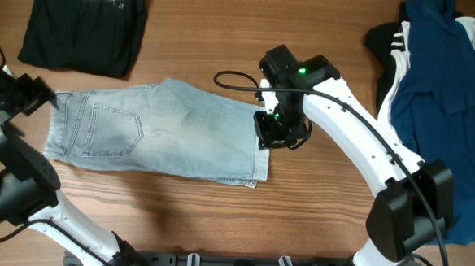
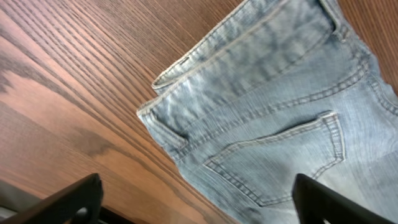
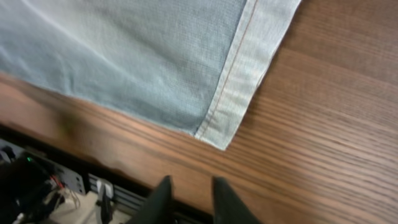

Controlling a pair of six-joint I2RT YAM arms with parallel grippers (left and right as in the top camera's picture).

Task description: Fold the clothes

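Brown wood-grain table (image 1: 184, 220) bears folded jeans (image 1: 164, 129).

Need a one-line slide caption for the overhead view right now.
Light-blue jeans lie flat between left gripper and right gripper; black garment folded behind.

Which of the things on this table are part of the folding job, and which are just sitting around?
Part of the job:
- light-blue jeans, lying flat mid-table
- black garment, already folded, upper left
- heap of navy, white and black clothes, right side

Just there:
- black cable looping off the right arm
- wooden table
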